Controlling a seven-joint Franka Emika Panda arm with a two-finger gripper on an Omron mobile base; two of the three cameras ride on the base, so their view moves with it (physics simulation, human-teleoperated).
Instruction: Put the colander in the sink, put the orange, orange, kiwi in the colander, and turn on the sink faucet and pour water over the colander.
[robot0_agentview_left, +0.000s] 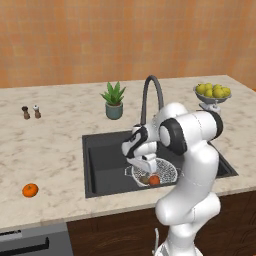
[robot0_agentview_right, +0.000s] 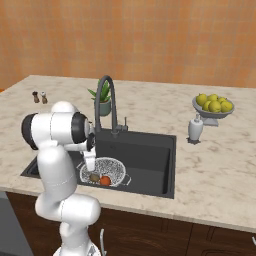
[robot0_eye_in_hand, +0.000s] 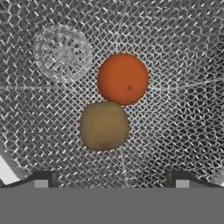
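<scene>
The silver mesh colander (robot0_agentview_left: 169, 170) (robot0_agentview_right: 114, 167) (robot0_eye_in_hand: 175, 52) sits in the dark sink (robot0_agentview_left: 105, 160) (robot0_agentview_right: 150, 155). Inside it lie a reddish orange (robot0_agentview_left: 154, 180) (robot0_agentview_right: 105, 180) (robot0_eye_in_hand: 123, 79) and the olive-brown kiwi (robot0_agentview_left: 144, 179) (robot0_agentview_right: 94, 177) (robot0_eye_in_hand: 104, 126), touching each other. My gripper (robot0_eye_in_hand: 111, 181) (robot0_agentview_left: 145, 167) (robot0_agentview_right: 90, 165) hangs open just above the kiwi, with nothing between its fingers. A bright orange (robot0_agentview_left: 30, 190) rests on the counter left of the sink. The gooseneck faucet (robot0_agentview_left: 150, 95) (robot0_agentview_right: 107, 100) stands behind the basin; no stream runs from it.
A potted plant (robot0_agentview_left: 114, 101) (robot0_agentview_right: 102, 100) stands behind the sink. A pedestal bowl of lemons (robot0_agentview_left: 212, 93) (robot0_agentview_right: 213, 106) and a white dispenser (robot0_agentview_right: 195, 129) are to the right. Salt and pepper shakers (robot0_agentview_left: 31, 112) (robot0_agentview_right: 39, 97) are at the far left.
</scene>
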